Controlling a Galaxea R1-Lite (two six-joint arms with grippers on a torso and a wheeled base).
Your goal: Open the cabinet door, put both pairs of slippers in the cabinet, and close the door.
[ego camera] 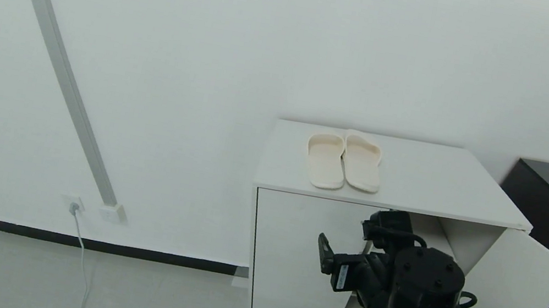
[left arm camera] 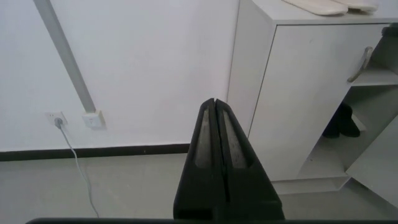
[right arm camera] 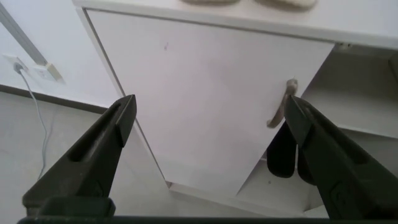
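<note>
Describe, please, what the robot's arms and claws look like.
The right arm is black, with a round joint cap, thin cables looped beside it and a small white label. The right claw has two black, tapering wedge fingers. The left claw is black too, lined with grey pads.

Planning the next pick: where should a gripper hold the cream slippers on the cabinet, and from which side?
Probably the heel ends of the cream slippers, from the front: they lie flat, side by side on the cabinet, heels facing front.
</note>
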